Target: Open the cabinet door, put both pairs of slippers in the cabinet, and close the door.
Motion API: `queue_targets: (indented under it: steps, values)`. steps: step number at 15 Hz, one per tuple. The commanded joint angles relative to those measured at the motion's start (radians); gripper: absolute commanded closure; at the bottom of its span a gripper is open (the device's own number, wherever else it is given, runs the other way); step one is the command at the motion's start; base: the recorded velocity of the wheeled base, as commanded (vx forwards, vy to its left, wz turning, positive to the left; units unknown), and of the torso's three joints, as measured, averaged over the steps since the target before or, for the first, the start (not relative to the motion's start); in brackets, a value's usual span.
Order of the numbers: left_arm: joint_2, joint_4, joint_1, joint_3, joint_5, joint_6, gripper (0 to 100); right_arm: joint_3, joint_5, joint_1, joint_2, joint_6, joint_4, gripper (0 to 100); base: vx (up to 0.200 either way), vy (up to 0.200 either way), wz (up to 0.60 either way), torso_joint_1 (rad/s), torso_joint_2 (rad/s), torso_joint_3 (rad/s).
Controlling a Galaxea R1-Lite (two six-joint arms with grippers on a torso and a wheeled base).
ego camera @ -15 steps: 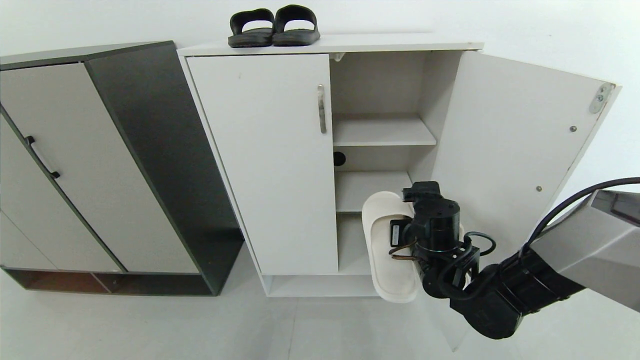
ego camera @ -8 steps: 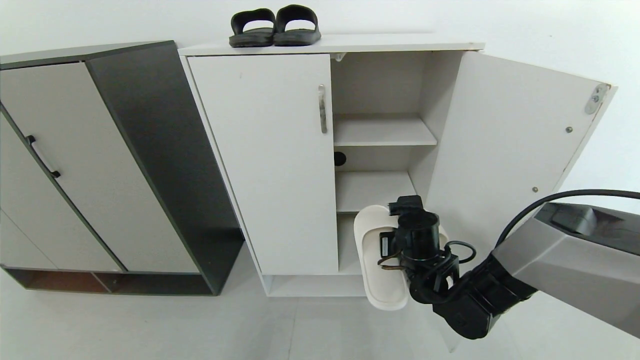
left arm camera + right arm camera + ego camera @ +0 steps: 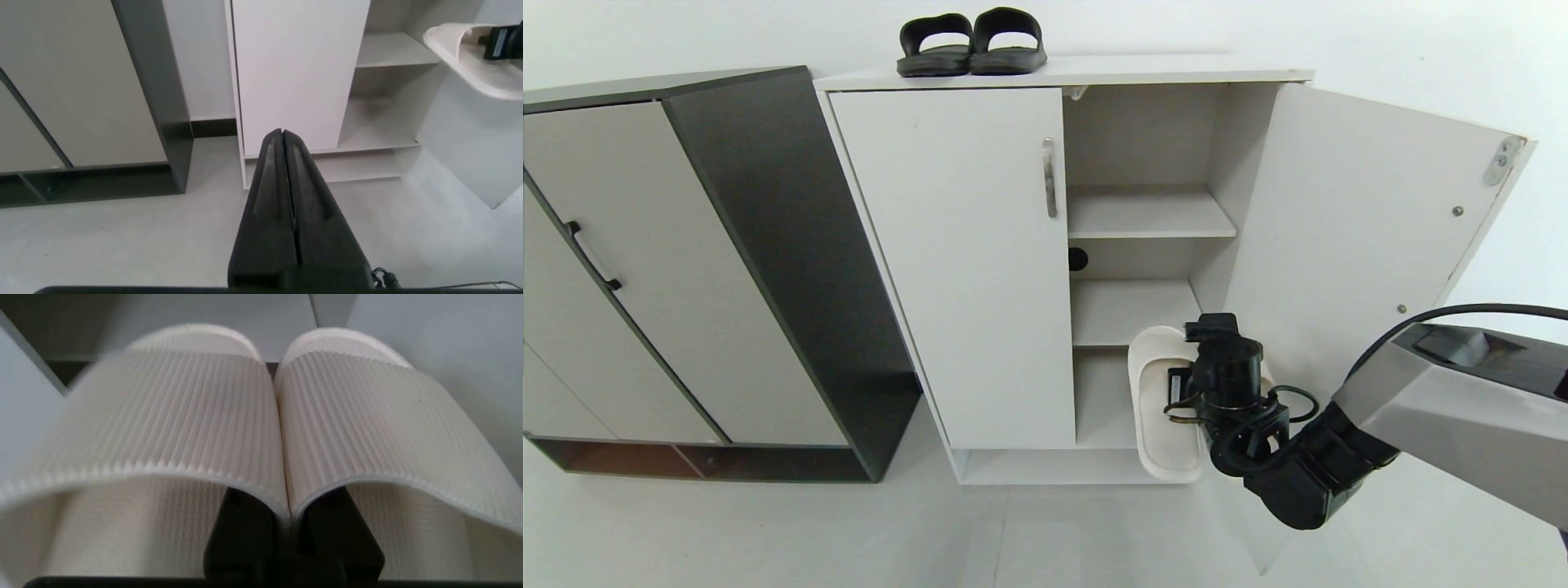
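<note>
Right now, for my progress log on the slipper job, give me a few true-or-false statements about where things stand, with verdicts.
1. The black slippers sit on top of the white cabinet. True.
2. The cabinet's right door is shut. False: it stands open, and the left door is the shut one.
3. The right gripper holds the white slippers. True.
4. The white slippers lie on a shelf inside the cabinet. False: they hang in the gripper, in front of the lower compartment.
5. The left gripper is open. False: its fingers are shut together on nothing.
</note>
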Motion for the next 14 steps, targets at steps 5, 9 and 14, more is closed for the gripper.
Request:
queue_targets:
  steps: [5,9,14]
  values:
    - [0.002,0.0,0.0,0.0,0.002,-0.001,100,0.001,0.007,-0.029,0.002,-0.001,0.0,100,0.0,0.0,0.0,0.0,0.0,0.0]
    - [0.002,0.0,0.0,0.0,0.0,-0.001,100,0.001,0.008,-0.029,0.003,-0.001,0.0,100,0.0,0.0,0.0,0.0,0.0,0.0]
    - [0.002,0.0,0.0,0.0,0.0,-0.001,100,-0.005,0.007,0.087,-0.002,-0.015,-0.008,100,0.0,0.0,0.0,0.0,0.0,0.0]
